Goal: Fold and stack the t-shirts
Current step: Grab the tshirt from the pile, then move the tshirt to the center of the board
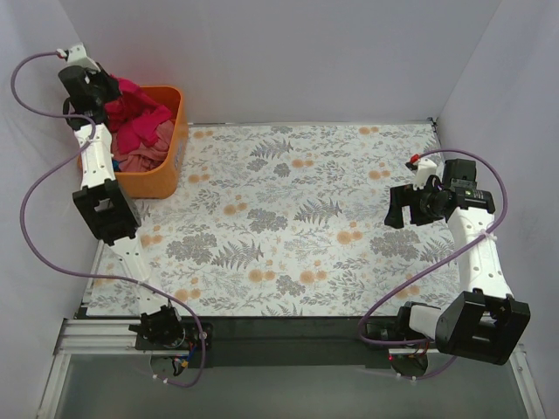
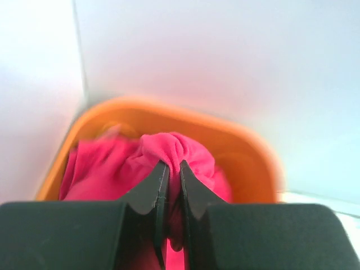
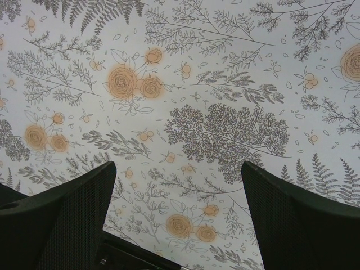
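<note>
A crimson-pink t-shirt [image 2: 169, 149] is pinched by the left fingers [image 2: 160, 188] above the orange tub [image 2: 247, 146] in the far-left corner; the right fingers [image 3: 73, 214] are spread wide above the floral cloth [image 3: 225, 84].

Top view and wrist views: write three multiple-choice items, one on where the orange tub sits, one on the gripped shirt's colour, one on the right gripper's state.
1. The orange tub sits at: A the far left corner of the tablecloth; B its near right corner; C its centre.
2. The shirt in the left gripper is: A teal; B bright pink; C white.
3. The right gripper is: A shut on a shirt; B inside the tub; C open above the tablecloth.

Answers:
1 A, the top view shows it far back on the left.
2 B, pink cloth bunches between the closed jaws.
3 C, its jaws stand wide apart with only floral print below.
</note>
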You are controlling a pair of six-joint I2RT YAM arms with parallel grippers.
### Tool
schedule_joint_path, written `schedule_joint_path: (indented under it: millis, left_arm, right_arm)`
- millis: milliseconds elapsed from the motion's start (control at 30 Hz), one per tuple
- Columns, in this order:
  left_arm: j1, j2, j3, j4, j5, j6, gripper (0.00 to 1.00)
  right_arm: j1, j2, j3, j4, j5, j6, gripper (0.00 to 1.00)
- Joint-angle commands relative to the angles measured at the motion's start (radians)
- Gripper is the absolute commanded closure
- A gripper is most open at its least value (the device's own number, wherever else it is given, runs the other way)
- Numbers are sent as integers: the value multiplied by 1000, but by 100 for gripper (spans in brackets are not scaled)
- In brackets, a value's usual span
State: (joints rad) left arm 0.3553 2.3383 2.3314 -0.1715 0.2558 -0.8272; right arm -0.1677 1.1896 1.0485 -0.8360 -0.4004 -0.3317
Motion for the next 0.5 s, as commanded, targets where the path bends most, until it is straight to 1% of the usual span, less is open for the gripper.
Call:
schedule_joint_path:
  millis: [0, 33, 133, 267, 300, 367, 433, 467]
  left_arm:
    - [-25, -243, 66, 81, 111, -41, 100]
    - [-36, -287, 65, 79, 141, -39, 100]
    - [-91, -387, 48, 76, 175, -53, 100]
    - [-179, -470, 77, 76, 203, -121, 100]
    - [-231, -484, 103, 76, 201, -127, 100]
    - [-292, -513, 135, 90, 185, -141, 100]
    - [-379, -528, 172, 125, 160, -186, 100]
    - [-404, -542, 181, 162, 148, -199, 100]
  right_arm:
    - [5, -36, -16, 21, -25, 0, 1]
    - [4, -41, -18, 23, -28, -3, 2]
    - [4, -51, -24, 25, -34, -4, 2]
    - [5, -70, -27, 26, -43, -9, 2]
    - [4, -74, -27, 26, -51, -9, 2]
    - [4, -79, -25, 28, -60, -7, 2]
    - [4, -87, -25, 28, -67, -6, 1]
    - [4, -90, -24, 28, -71, -3, 2]
